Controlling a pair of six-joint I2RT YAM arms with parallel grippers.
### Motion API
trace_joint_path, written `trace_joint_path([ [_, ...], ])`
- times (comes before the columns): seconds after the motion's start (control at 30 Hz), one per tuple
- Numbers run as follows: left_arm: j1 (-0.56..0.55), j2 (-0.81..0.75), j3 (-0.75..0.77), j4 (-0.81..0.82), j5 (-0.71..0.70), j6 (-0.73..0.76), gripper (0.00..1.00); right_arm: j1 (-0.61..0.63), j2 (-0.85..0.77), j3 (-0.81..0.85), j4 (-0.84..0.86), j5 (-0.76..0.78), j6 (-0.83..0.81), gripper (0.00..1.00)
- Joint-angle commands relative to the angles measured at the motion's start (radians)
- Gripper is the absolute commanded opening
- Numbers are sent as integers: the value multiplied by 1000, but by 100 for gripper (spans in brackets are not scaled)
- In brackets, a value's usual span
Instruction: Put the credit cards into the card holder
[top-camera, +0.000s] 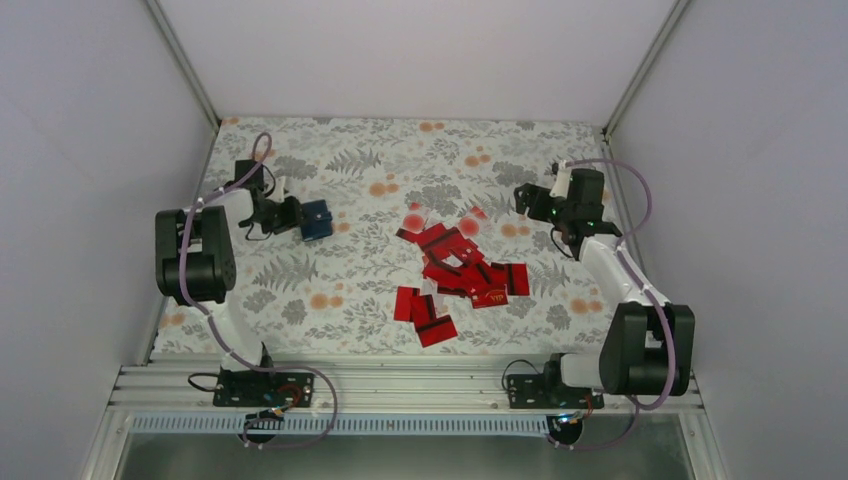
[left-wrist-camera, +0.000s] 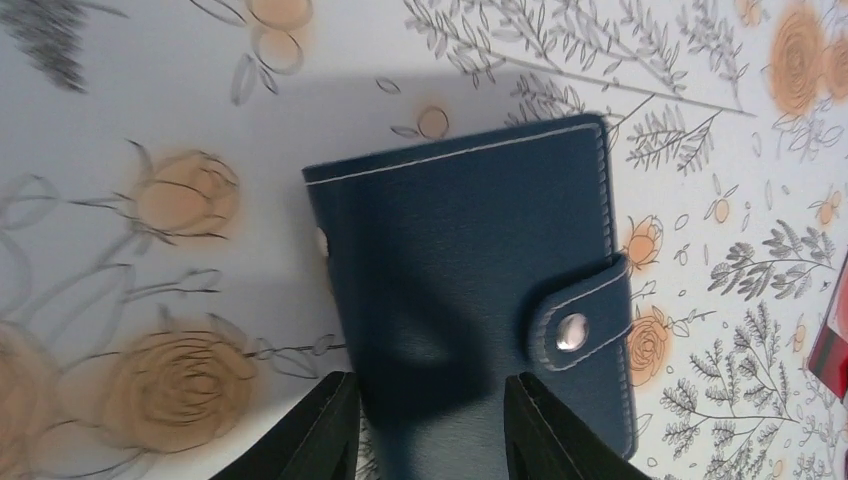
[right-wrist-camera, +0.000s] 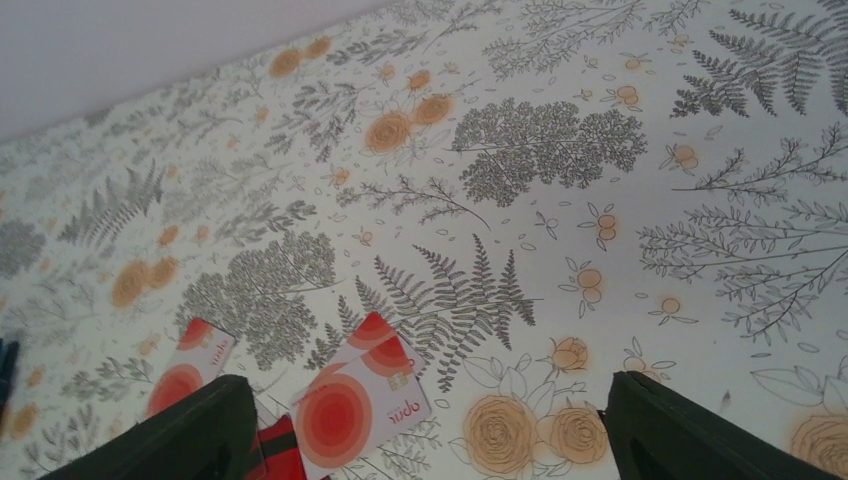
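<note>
Credit cards (top-camera: 432, 322) dozen-odd, card holder (top-camera: 316, 219) one

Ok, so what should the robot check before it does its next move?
1. Card holder sits between the left gripper fingers: ok.
2. Left gripper really squeezes it tight: cannot tell.
3. Snap flap undone so cards can go in: not ok, it looks buttoned shut.
4. Right gripper open with nothing in it: ok.
5. Credit cards lie in a loose heap between the arms, none hidden under an arm: ok.
</note>
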Motion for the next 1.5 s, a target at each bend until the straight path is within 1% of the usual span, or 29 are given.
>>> trace_joint_path([
  [0.0,-40,43,-7,-10,-32,-32,36,11,40,60,-32,2,10,86],
  [0.17,-62,52,-18,12,-89,-61,23,11,43,72,-34,-2,-9,79],
  [0.3,-71,38,-37,48,-94,-77,10,11,37,70,-37,-5,-19,77],
  [0.47,-93,19,-26,81,-43,-75,3,11,25,72,-27,-67,-19,73],
  [0.63,-126,-28,-15,85,10,-80,2,41,45,123,-44,-158,-14,71],
  [0.73,-149,-76,-15,90,33,-100,2,80,75,179,-54,-248,-5,71],
  [0.9,-217,-130,1,104,68,-131,2,180,131,251,-45,-402,-8,71],
  [1.03,-279,-172,38,116,99,-138,2,242,204,344,-102,-517,-34,74],
  [1.17,-320,-220,57,152,171,-148,2,265,271,405,-126,-639,-29,77],
  [1.33,-356,-275,84,184,261,-150,2,279,335,449,-142,-795,-20,78],
  [1.47,-365,-301,72,258,376,-188,2,302,414,479,-142,-899,-9,78],
])
